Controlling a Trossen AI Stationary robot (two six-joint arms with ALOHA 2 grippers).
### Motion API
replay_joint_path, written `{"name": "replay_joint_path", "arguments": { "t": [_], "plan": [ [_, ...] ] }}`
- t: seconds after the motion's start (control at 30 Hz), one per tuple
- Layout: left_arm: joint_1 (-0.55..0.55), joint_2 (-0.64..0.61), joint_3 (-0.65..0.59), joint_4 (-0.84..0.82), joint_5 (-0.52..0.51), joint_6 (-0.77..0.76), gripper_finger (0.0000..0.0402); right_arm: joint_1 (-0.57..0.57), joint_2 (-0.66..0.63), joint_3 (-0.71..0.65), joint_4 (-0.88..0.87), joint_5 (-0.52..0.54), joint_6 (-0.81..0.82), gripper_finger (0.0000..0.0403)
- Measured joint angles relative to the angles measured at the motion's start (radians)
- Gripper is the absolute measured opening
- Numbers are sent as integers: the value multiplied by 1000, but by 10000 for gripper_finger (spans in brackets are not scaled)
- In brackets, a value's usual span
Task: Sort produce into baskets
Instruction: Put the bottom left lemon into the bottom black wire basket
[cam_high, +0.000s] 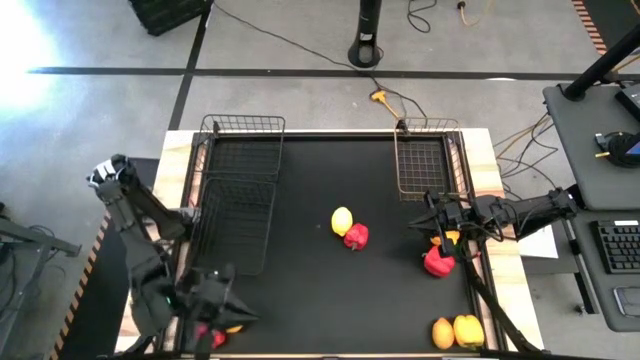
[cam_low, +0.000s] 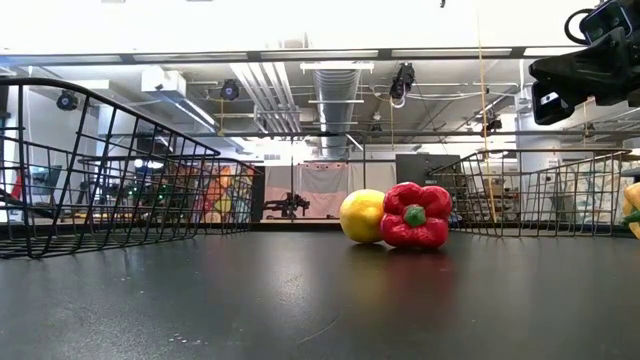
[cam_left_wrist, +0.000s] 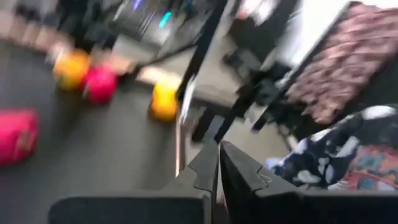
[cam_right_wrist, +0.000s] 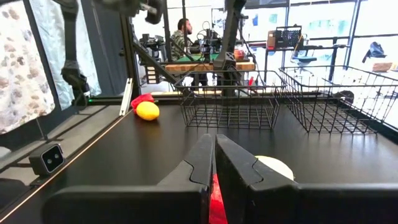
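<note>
High view: the produce lies scattered on my black tabletop (cam_high: 310, 290), none of it sorted yet. A yellow lemon (cam_high: 342, 220) and a red pepper (cam_high: 356, 237) sit touching at the centre. Another red pepper (cam_high: 437, 263) lies near the right edge, directly under my right gripper (cam_high: 436, 222), with a small yellow piece (cam_high: 451, 238) just beside it. An orange oval (cam_high: 443, 332) and a yellow bell pepper (cam_high: 468, 330) rest together at the near right corner. At the near left corner, a red piece and a yellow one (cam_high: 232, 328) show only partly beneath my left gripper (cam_high: 218, 300).

These pieces look glossy and hard-skinned, so I judge them light but slippery. The smooth ovals would likely roll if nudged. I would take the peppers across their lumpy shoulders, where the lobes give my fingers something to catch. The lemon I would take across its short waist.

Three wire baskets stand on the tabletop, and all look empty. Two sit on the left, a rear left basket (cam_high: 243, 148) and a nearer left basket (cam_high: 237, 225) just in front of it. The right basket (cam_high: 424, 160) stands at the far right.

Both my grippers are clenched on nothing. The right wrist view shows my right fingers (cam_right_wrist: 245, 168) pressed together above the red pepper. My left gripper hovers shut over the near left corner.
</note>
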Motion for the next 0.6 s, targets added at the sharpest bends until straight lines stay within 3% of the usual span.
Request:
{"name": "replay_joint_path", "arguments": {
  "t": [0.13,0.3,0.47,0.6],
  "plan": [
    [0,115,188,-488,28,-487,17,0,0,0,0,0,0,13],
    [9,264,367,-914,298,-974,57,0,0,0,0,0,0,13],
    [10,391,505,-1068,560,-1210,123,0,0,0,0,0,0,13],
    [16,469,577,-1103,626,-1327,185,0,0,0,0,0,0,13]
  ]
}}
